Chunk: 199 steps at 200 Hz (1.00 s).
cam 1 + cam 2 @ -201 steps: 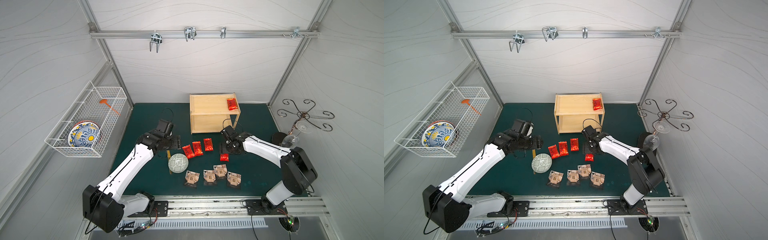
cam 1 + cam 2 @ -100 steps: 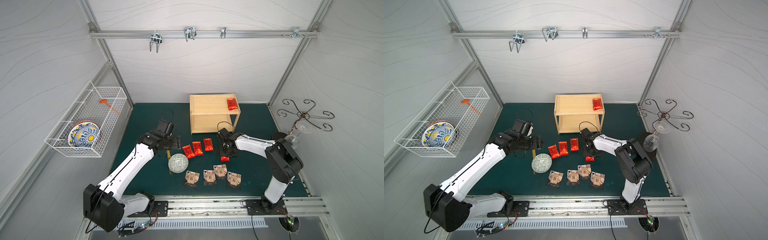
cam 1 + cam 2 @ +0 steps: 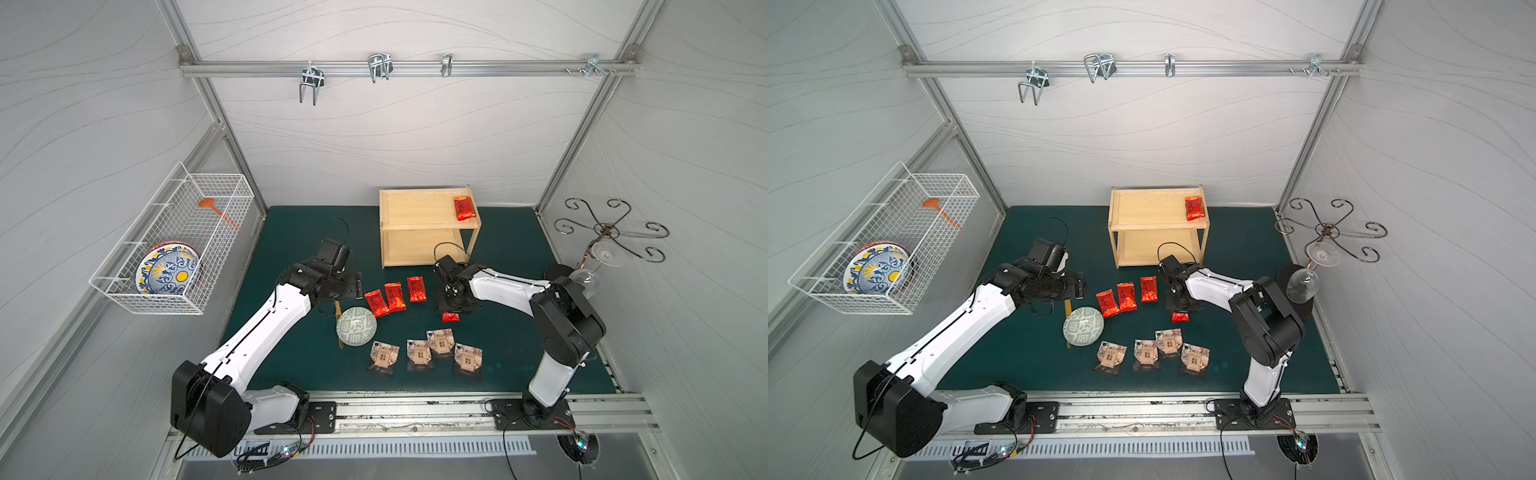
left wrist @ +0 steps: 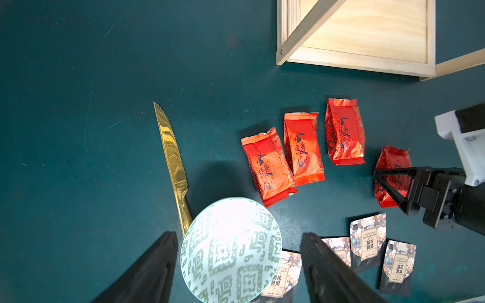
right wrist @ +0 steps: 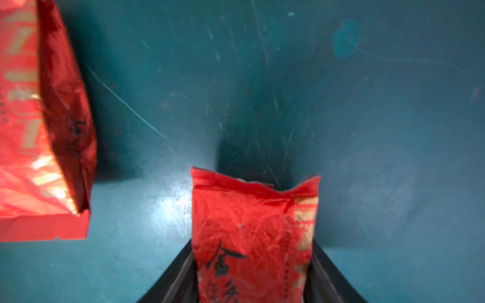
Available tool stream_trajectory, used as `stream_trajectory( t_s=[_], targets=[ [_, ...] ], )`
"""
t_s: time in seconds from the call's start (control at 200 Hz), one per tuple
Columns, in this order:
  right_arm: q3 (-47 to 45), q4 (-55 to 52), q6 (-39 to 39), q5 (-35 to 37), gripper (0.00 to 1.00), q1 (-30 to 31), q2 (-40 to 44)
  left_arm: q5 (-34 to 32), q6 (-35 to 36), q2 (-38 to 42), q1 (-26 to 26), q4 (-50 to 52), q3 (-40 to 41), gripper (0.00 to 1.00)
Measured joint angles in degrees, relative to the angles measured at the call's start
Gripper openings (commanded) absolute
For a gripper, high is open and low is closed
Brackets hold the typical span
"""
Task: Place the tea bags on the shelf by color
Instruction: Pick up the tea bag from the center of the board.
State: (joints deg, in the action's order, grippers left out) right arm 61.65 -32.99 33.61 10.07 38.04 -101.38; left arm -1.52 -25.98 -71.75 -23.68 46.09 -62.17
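- Though none of them is being handled, four black tea bags (image 3: 419, 352) lie nearest me in a loose row on the green mat (image 3: 291, 232), flat and well apart from the shelf.
- Just behind them, to the left, sits a patterned bowl (image 3: 356, 326) with a gold knife (image 4: 173, 157) running under its edge. The left gripper (image 4: 238, 237) hovers above the bowl, jaws wide, nothing between them.
- Past that, three red tea bags (image 3: 395, 296) lie side by side on the mat, untouched.
- To their right, the right gripper (image 5: 252, 251) points down at a fourth red bag (image 3: 450, 317). In the wrist view its jaws stand against both long sides of that bag, so I judge it gripped. Whether it is off the mat I cannot tell.
- Farthest back stands the shelf (image 3: 424, 227), with a lone red bag (image 3: 464, 208) lying near the right end of its top board.
- The step in hand, as I read it, is picking up the second red one.
- The next move calls for a straight lift, a carry over the rim of the top board, and a release beside the lone red bag. The black ones would then go on the lower board.
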Motion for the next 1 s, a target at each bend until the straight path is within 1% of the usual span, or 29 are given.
stream_trajectory(
  t_s=[0.245,0.435,0.53,0.645,0.78,0.88,0.995],
  targets=[
    [-0.02,-0.39,-0.48,0.74,0.57,0.00,2.01,0.00,-0.20,-0.02,0.00,-0.02,0.00,0.78],
    [0.42,-3.67,-1.07,2.14,0.56,0.37,9.68,0.26,-0.52,-0.04,0.00,0.00,-0.07,0.77],
    [3.10,-6.58,-2.03,3.02,0.55,0.81,13.77,0.81,-0.85,-0.28,-0.02,0.37,-1.07,0.77],
    [9.53,-9.46,-3.61,4.09,0.55,0.94,17.14,1.68,-1.22,-1.29,-0.07,0.50,-4.35,0.77],
    [19.54,-11.74,-6.19,5.90,0.55,0.85,17.22,3.04,-1.79,-3.26,-0.11,-0.07,-8.37,0.77],
    [27.91,-12.63,-8.63,6.43,0.55,-0.15,14.80,4.61,-2.69,-4.50,-0.11,-1.55,-8.87,0.77],
    [37.59,-12.76,-11.30,6.38,0.55,-2.56,9.03,5.33,-2.93,-6.73,-0.13,-1.97,-9.20,0.77]
  ],
)
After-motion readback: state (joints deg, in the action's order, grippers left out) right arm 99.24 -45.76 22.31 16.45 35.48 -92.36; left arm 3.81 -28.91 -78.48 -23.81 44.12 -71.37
